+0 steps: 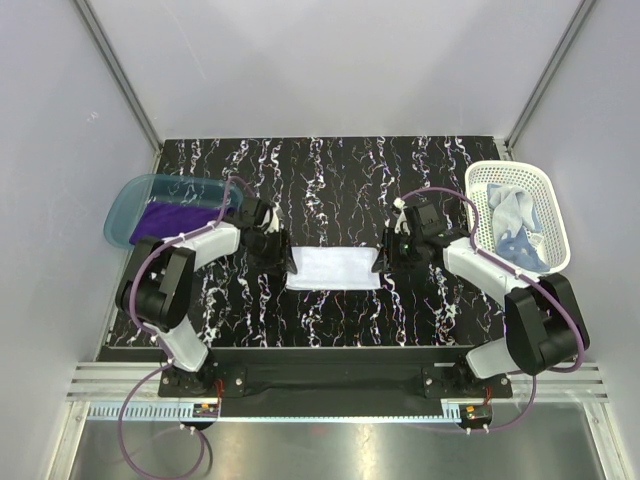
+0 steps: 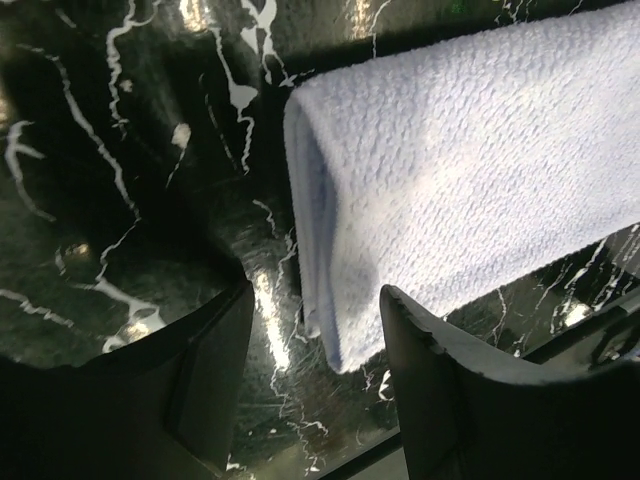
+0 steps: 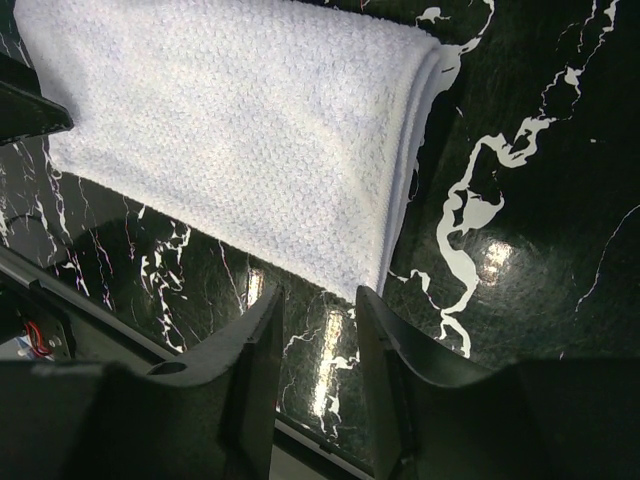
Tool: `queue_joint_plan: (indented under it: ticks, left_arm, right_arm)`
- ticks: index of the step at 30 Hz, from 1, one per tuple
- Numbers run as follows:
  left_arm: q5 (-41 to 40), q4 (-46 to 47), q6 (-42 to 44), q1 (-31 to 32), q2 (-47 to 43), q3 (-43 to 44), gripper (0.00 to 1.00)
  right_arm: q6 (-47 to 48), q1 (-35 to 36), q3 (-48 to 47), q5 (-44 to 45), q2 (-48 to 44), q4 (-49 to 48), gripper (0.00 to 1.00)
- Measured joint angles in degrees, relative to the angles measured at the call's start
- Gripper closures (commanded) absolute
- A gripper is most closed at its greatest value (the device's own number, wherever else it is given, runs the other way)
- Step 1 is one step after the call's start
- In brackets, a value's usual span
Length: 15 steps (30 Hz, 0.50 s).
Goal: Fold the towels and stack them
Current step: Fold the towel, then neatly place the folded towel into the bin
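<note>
Both arms reach inward from the lower corners of the top view, elbows bent, and face each other across the folded white towel (image 1: 333, 269) at the centre of the table (image 1: 330, 180). The left tool (image 1: 272, 250) sits at the towel's left edge, the right tool (image 1: 393, 250) at its right edge. Each tool's jaws stand apart and clamp nothing; the wrist views show a towel corner just at each gap.

Bare table lies above the white towel in the frame. The purple towel (image 1: 170, 217) lies in the teal tray (image 1: 120, 205) at left, and the light blue towel (image 1: 515, 225) in the white basket (image 1: 555, 215) at right.
</note>
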<state>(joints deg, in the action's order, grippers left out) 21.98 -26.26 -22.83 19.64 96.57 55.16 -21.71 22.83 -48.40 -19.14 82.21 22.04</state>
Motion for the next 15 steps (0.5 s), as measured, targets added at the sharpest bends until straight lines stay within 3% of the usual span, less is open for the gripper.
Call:
queue_joint_plan:
  ticks: [9,15]
  left_arm:
    - [1.57,4.00,-2.89,-0.02,0.92,-1.14,0.42]
    - [1.46,6.32,-5.16,-0.04,0.92,-2.21,0.50]
  right_arm:
    - [1.27,0.00,0.00,0.02,-0.26,-0.39,0.57]
    - [1.36,0.00,0.09,0.00,-0.96,-1.25,0.56]
